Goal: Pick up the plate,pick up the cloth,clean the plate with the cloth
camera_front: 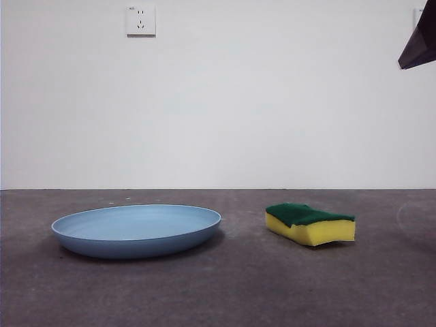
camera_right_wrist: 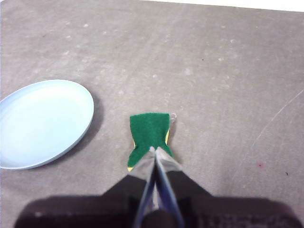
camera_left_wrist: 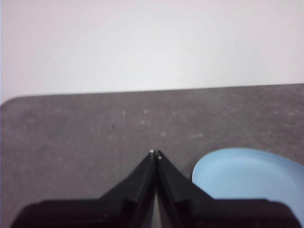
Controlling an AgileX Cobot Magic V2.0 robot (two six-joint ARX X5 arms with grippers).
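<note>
The light-blue plate [camera_front: 136,230] lies flat on the grey table at the left. The cloth is a yellow sponge with a green top [camera_front: 310,223], lying flat to the right of the plate. My left gripper [camera_left_wrist: 155,153] is shut and empty, above the table with the plate's edge [camera_left_wrist: 247,173] beside it. My right gripper [camera_right_wrist: 155,151] is shut and empty, held above the sponge [camera_right_wrist: 149,130], with the plate [camera_right_wrist: 42,122] off to one side. In the front view only a black arm tip [camera_front: 419,41] shows at the top right corner.
A white wall stands behind the table, with a socket [camera_front: 140,20] high on it. A faint curved scratch mark [camera_right_wrist: 278,116] runs across the table near the sponge.
</note>
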